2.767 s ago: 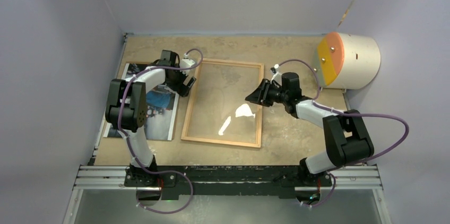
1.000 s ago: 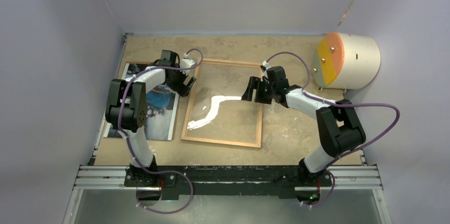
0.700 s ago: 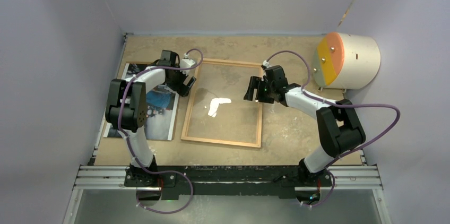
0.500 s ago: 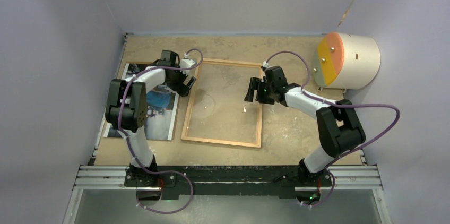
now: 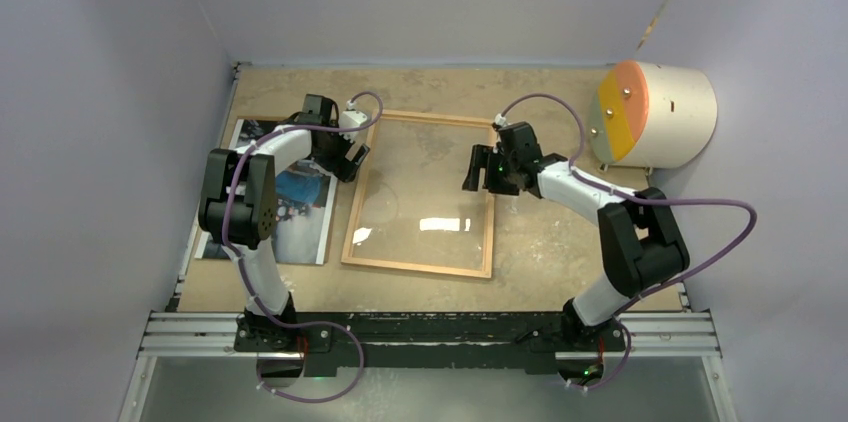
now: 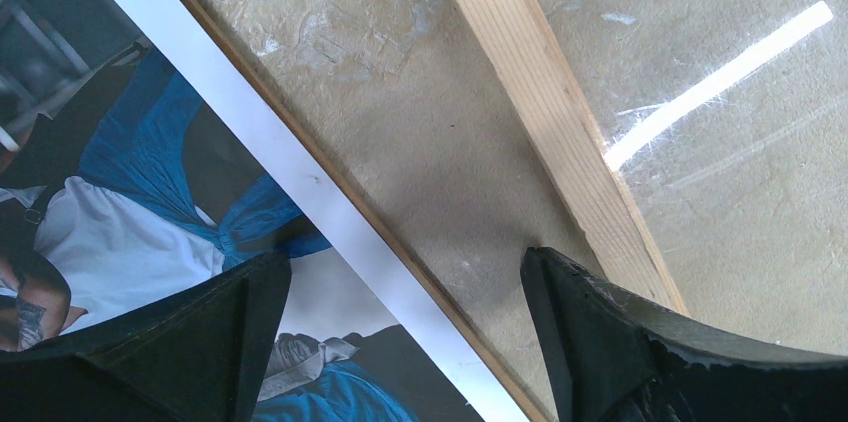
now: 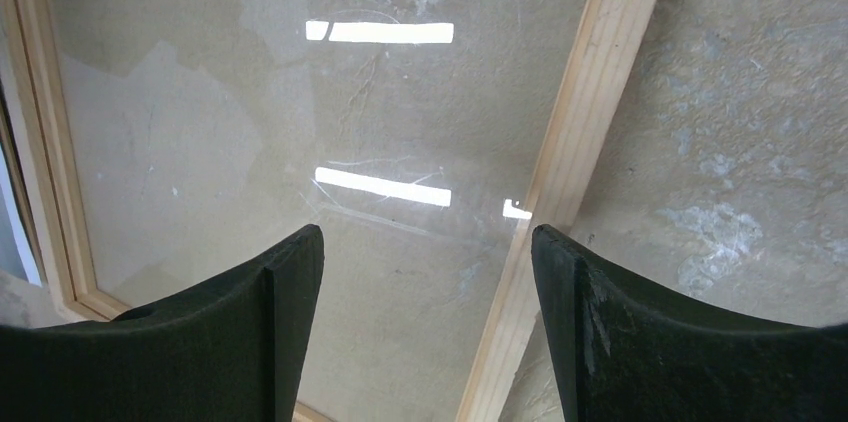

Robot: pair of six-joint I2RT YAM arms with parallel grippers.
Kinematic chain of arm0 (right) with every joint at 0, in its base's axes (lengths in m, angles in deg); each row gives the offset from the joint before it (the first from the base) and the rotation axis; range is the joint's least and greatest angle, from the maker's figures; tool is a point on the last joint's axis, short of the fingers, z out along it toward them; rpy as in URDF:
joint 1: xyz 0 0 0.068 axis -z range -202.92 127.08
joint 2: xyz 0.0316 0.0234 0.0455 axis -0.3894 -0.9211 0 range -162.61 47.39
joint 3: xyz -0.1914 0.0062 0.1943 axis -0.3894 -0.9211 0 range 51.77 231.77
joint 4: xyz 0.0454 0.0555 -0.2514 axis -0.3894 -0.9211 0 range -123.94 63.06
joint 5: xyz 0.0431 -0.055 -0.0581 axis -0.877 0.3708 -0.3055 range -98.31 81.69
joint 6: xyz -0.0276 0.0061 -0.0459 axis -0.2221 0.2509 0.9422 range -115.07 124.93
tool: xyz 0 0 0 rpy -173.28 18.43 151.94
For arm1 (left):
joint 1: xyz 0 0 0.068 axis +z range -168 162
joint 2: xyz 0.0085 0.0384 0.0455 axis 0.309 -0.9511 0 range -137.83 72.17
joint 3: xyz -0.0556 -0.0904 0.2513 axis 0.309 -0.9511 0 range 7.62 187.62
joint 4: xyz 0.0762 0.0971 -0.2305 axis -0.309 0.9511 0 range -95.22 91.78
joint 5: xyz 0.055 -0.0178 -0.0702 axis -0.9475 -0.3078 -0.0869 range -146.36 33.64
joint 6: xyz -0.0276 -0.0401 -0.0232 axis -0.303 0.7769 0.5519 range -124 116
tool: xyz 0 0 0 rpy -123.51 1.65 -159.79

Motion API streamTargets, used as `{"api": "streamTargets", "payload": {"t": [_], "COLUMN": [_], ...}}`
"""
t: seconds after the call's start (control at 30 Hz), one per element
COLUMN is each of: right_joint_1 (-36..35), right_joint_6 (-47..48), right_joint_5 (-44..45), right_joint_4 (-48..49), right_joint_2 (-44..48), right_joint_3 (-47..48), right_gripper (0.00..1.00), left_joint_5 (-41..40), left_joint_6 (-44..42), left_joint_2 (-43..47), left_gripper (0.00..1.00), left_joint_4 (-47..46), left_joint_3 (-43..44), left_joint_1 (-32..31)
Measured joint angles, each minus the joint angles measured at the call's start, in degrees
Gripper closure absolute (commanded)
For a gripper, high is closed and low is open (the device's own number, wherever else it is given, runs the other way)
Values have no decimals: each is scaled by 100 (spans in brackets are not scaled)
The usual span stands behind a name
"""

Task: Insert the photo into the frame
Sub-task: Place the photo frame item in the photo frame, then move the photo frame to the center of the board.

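Note:
The photo [image 5: 303,222] lies flat at the table's left, partly under my left arm; in the left wrist view the photo [image 6: 150,192] shows blue and white clothing, a white border and a thin brown edge alongside it. The frame [image 5: 487,232], light wooden strips round a clear pane, lies flat in the middle. My left gripper [image 5: 347,158] is open, low over the gap between photo and frame [image 6: 545,122], holding nothing. My right gripper [image 5: 479,170] is open above the frame's upper right strip [image 7: 575,162], which runs between its fingers [image 7: 600,342].
A white cylinder with an orange face [image 5: 655,112] lies at the back right corner. Grey walls close in on the table at left, back and right. A metal rail [image 5: 430,334] carrying both arm bases runs along the near edge.
My right gripper moved slightly inward and down over the frame's upper right part, and is still moving. Glare on the pane shifted. The left arm has not moved.

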Motion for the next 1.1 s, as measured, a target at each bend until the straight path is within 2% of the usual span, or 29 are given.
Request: {"api": "streamTargets", "payload": {"t": [0.53,1.1], "right_joint_1": [2,0], "right_joint_6": [-321,-568], "right_joint_5": [-494,-866], "right_joint_4": [-2,354], "right_joint_2": [929,1023], "right_joint_3": [-1075,-1362], "right_gripper": [32,35], "left_joint_5": [-4,-4], "left_joint_6": [0,0], "left_joint_2": [0,0], "left_gripper": [7,7], "left_joint_4": [-9,-11], "left_joint_3": [-4,-4], "left_joint_1": [0,0]}}
